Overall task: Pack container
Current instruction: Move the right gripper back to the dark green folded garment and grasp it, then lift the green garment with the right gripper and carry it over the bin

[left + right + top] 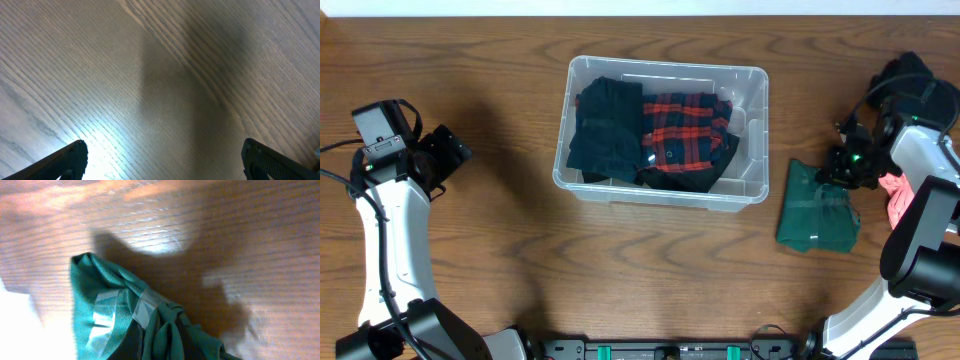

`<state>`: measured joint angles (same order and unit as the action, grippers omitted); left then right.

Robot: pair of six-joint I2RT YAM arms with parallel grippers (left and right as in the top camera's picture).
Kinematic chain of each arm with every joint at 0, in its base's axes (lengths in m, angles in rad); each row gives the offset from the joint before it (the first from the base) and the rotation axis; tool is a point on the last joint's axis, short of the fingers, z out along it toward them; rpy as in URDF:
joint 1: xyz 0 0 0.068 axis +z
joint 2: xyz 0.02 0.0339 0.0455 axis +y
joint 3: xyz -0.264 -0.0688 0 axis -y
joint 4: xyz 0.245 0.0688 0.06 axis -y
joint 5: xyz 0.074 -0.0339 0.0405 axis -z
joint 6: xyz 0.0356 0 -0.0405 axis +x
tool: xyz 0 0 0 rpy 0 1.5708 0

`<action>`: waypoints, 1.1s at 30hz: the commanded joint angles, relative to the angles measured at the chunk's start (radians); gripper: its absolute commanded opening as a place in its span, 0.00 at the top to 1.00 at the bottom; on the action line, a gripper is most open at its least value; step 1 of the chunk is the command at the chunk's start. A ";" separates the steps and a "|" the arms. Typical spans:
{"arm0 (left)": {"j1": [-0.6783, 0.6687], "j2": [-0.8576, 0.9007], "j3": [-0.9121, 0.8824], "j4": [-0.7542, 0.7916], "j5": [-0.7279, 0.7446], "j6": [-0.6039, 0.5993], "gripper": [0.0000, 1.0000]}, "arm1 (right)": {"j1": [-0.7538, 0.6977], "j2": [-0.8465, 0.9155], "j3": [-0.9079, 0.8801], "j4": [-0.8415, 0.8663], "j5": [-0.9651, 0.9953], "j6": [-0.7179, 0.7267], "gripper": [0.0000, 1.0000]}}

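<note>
The clear plastic container point(750, 190) stands at the table's middle. It holds a dark navy garment point(605, 130) on the left and a red-and-black plaid garment point(685, 130) on the right. A folded green garment point(815, 215) lies on the table right of the container. My right gripper point(842, 165) is at its upper edge. In the right wrist view the green cloth point(100, 305) is bunched up between the jaws point(165, 350), pinched there. My left gripper point(455, 150) is open and empty over bare wood at the far left, with its fingertips wide apart in the left wrist view point(162, 160).
A pink cloth point(898, 200) lies at the right edge beside the right arm. A dark bundle point(910, 75) sits at the back right. The wooden table point(500, 250) shows bare wood between the left arm and the container.
</note>
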<state>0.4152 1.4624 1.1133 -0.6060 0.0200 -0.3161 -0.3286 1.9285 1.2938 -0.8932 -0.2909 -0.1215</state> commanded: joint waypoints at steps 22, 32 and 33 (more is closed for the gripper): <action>0.003 -0.003 0.014 -0.003 -0.005 0.008 0.02 | 0.449 -0.065 0.653 0.013 -0.074 0.477 0.99; 0.003 -0.003 0.014 -0.003 -0.005 0.008 0.02 | 0.661 -0.019 0.653 0.148 0.247 0.818 0.99; 0.003 -0.003 0.014 -0.003 -0.005 0.008 0.02 | 0.674 -0.019 0.653 0.138 0.304 0.898 0.99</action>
<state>0.4152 1.4624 1.1133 -0.6056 0.0196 -0.3161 0.3202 1.9083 1.9381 -0.7513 -0.1787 0.5350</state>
